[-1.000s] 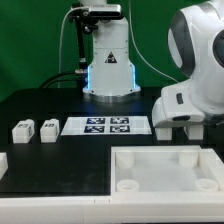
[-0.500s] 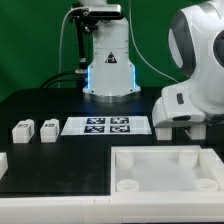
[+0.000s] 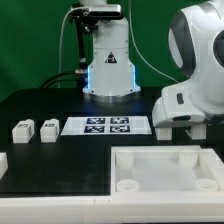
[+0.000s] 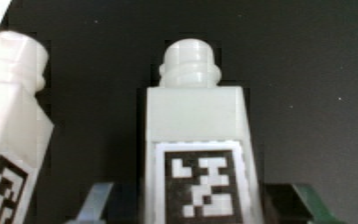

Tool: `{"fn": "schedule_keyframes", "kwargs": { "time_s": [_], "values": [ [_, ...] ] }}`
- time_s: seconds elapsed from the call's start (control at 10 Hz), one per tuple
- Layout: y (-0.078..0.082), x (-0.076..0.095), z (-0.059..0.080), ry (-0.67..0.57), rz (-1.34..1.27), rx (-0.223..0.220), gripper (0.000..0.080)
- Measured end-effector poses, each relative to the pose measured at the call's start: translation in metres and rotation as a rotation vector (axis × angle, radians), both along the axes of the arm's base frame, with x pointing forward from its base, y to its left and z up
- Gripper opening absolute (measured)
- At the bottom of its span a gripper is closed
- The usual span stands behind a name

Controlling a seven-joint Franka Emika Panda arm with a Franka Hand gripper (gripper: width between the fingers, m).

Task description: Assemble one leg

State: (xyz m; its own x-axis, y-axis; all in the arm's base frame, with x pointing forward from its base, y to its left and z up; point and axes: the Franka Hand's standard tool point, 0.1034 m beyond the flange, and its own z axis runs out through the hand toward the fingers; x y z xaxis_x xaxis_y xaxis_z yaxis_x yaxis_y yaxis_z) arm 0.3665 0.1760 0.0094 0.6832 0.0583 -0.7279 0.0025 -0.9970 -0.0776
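In the wrist view the leg (image 4: 197,130) lies flat on the black surface (image 4: 318,80), squarely between the two fingers (image 4: 108,203). Its long axis runs straight away from the wrist, with the rounded peg end farthest off and the tagged face up. The fingers are closed on the leg's sides, so it is gripped. The squeeze crosses the leg's short width. A second leg (image 4: 12,130) lies just beside it, roughly parallel and not touching, close to the finger on that side. That is the tight spot, while the other side is bare surface. In the exterior view the arm (image 3: 190,70) hangs low at the exterior view's right, behind the white tray-like piece (image 3: 165,160), and this leg shows as a white block just under the gripper. A third leg (image 3: 22,131) and a fourth leg (image 3: 48,130) sit well apart at the exterior view's left, near the marker board (image 3: 105,126)
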Motion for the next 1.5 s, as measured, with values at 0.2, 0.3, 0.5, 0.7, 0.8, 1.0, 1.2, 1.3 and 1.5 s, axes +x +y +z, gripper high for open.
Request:
{"fn": "schedule_keyframes", "kwargs": {
  "time_s": [0.2, 0.3, 0.5, 0.7, 0.8, 1.0, 1.2, 1.3, 1.5],
  "values": [
    [-0.003, 0.005, 0.006, 0.007, 0.013, 0.011, 0.0289],
    [-0.006, 0.025, 0.022, -0.012, 0.019, 0.027, 0.029],
    [-0.012, 0.052, 0.062, -0.049, 0.052, 0.062, 0.029],
    [-0.027, 0.096, 0.098, -0.19, 0.054, 0.102, 0.029],
    [-0.035, 0.111, 0.115, -0.281, 0.05, 0.108, 0.029],
    [-0.054, 0.141, 0.138, -0.481, 0.05, 0.126, 0.029],
    [-0.064, 0.154, 0.146, -0.66, 0.022, 0.105, 0.0291],
    [-0.063, 0.146, 0.151, -0.676, -0.004, 0.082, 0.0291],
    [-0.067, 0.153, 0.147, -0.874, -0.005, 0.079, 0.0291]
  ]
}}
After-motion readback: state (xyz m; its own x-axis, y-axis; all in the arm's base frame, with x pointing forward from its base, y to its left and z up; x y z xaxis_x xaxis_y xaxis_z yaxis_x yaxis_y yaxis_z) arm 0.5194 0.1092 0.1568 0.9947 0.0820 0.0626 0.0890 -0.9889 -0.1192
